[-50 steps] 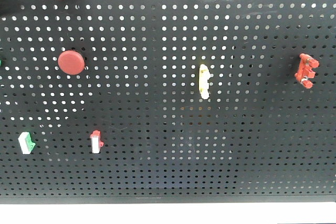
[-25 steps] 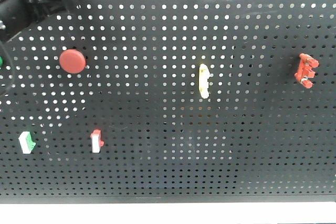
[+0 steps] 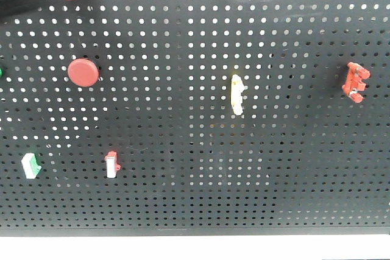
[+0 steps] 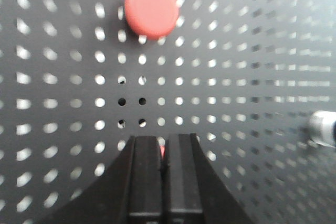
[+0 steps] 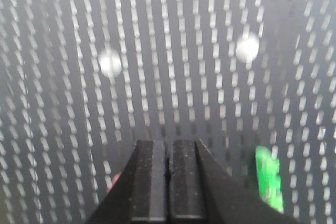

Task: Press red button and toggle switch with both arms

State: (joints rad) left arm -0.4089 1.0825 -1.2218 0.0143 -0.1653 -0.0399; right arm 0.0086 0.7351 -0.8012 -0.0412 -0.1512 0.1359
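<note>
— What stands behind everything?
— A black pegboard [image 3: 292, 168], upright, filling nearly the whole front view.
— Any light?
— It shows through the holes. Most glow white, but those low in the middle look dark.
— And underneath?
— A white strip [image 3: 152, 249] runs along the board's bottom edge.
— Anything sharper up close?
— No, the wrist views blur the holes.

Backlight glows through the pegboard [image 3: 274, 172] holes; wrist views blurred, the right smeared vertically.
</note>
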